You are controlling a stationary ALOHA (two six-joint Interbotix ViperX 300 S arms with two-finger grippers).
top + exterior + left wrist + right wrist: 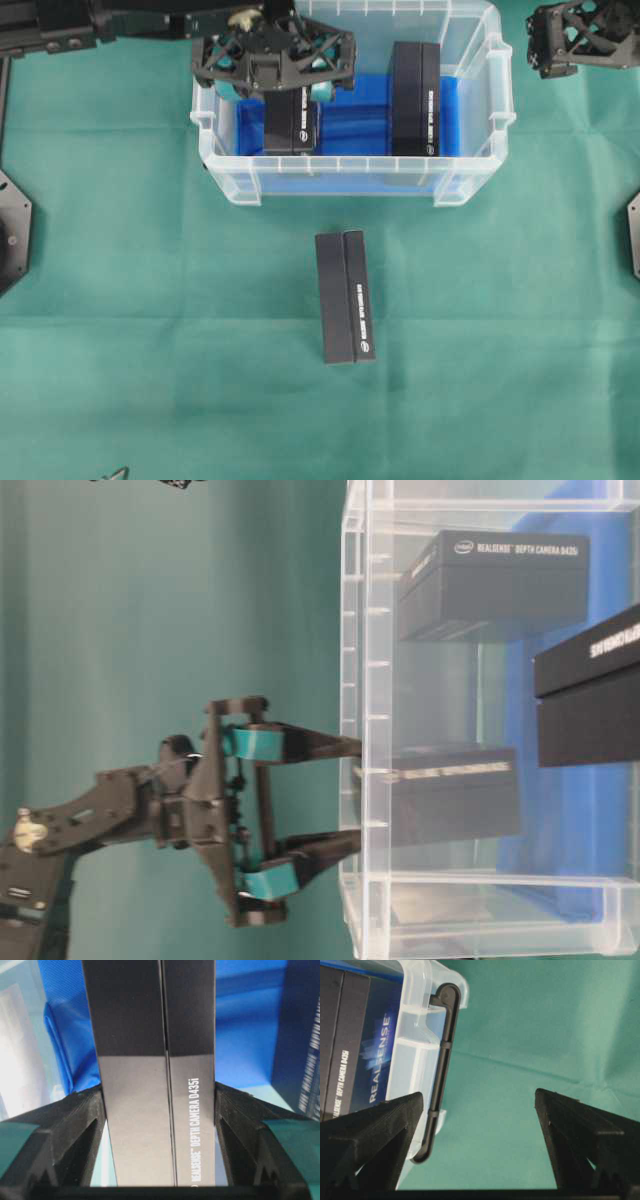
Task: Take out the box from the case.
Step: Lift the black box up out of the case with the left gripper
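Three black boxes are showing in the overhead view: two are sitting inside the case, a clear plastic tub with a blue lining, and a third box is lying on the green cloth in front of the tub, well apart from it. Inside the case, the left box is standing toward the tub's left half and the right box toward its right half, with a strip of blue lining showing between them. The left gripper is reaching down into the case over the left box, and the left wrist view is showing its two black fingers pressing flat against both long sides of that box, so the jaws are clasping it; white lettering on the box is reading "REALSENSE DEPTH CAMERA D435i". From table level the gripper's teal-taped fingers are passing the tub's wall toward the box. The right gripper is hanging at the top right corner of the overhead view, outside the case and apart from it; its wrist view is showing the jaws spread wide with nothing between them, only green cloth, with the tub's corner and black handle clip lying just beside the left finger.
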